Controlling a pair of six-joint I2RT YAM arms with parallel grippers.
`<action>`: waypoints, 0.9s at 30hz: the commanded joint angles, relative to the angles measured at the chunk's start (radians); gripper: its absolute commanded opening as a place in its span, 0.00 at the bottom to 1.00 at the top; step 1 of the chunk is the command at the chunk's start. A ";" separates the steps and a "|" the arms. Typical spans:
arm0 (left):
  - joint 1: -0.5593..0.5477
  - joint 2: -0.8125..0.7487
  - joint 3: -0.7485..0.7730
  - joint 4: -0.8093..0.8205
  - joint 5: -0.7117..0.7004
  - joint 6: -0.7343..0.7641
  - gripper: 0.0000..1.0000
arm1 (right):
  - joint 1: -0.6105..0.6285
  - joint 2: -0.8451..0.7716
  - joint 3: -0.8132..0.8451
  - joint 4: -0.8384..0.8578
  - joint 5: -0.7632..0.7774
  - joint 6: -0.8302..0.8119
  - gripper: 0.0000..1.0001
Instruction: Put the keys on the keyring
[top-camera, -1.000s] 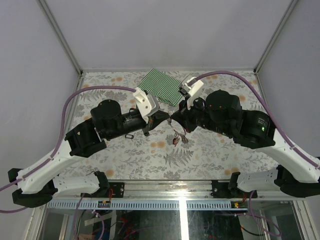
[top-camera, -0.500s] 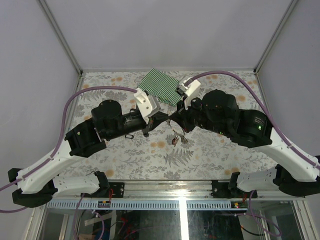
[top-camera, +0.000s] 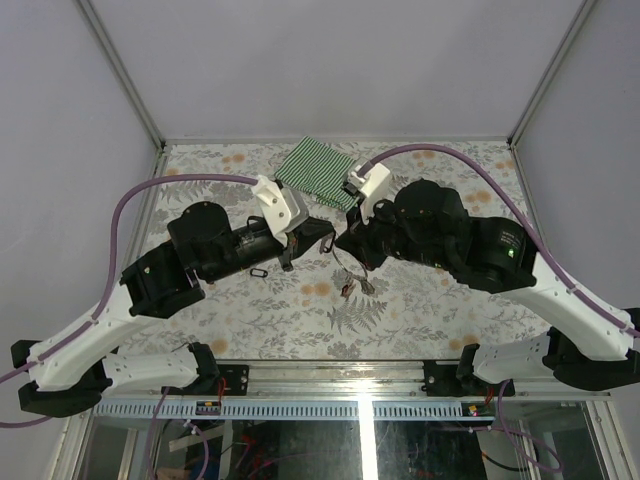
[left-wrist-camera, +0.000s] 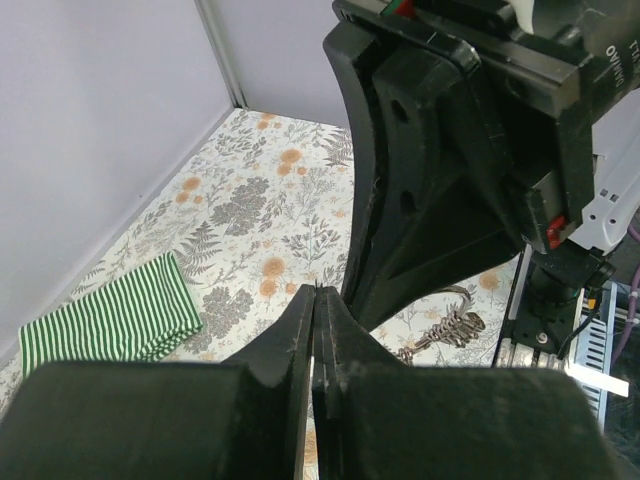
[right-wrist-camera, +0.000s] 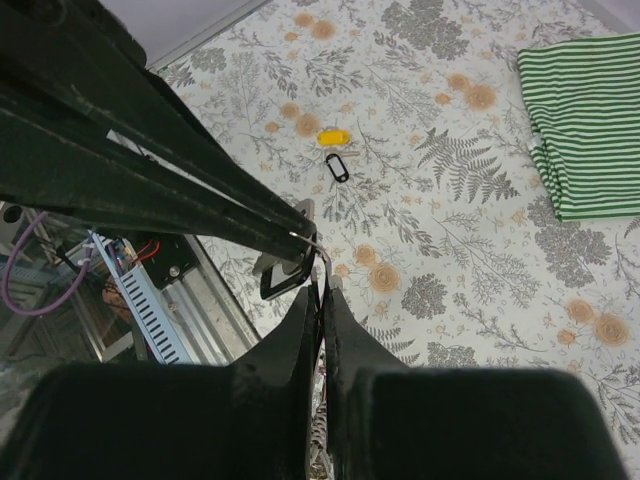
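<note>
My right gripper (top-camera: 350, 243) (right-wrist-camera: 323, 285) is shut on a thin wire of the keyring (top-camera: 352, 277), which hangs below it over the table with its red tag (top-camera: 346, 291). The bunch of rings also shows in the left wrist view (left-wrist-camera: 445, 330). My left gripper (top-camera: 328, 232) (left-wrist-camera: 320, 292) is shut, tip to tip with the right one. A silver key with a black tag (right-wrist-camera: 283, 278) hangs at its fingertips; I cannot tell exactly what it pinches. A yellow-tagged key (right-wrist-camera: 331, 136) and a black tag (right-wrist-camera: 337, 168) (top-camera: 258, 272) lie on the table.
A folded green-and-white striped cloth (top-camera: 320, 170) (right-wrist-camera: 590, 120) lies at the far middle of the flowered table (top-camera: 420, 310). Grey walls stand on three sides. The metal rail (top-camera: 330, 375) runs along the near edge.
Both grippers have shifted a little to the left, still tip to tip. The keyring still hangs under the right gripper.
</note>
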 joint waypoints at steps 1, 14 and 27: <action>-0.005 -0.006 0.016 0.069 -0.041 0.021 0.00 | 0.007 -0.013 0.033 0.037 -0.033 0.011 0.00; -0.005 -0.017 -0.005 0.070 -0.008 -0.023 0.00 | 0.006 -0.117 -0.030 0.124 0.095 -0.043 0.00; -0.004 -0.092 -0.186 0.381 0.143 -0.434 0.00 | 0.007 -0.417 -0.497 0.725 -0.089 -0.453 0.00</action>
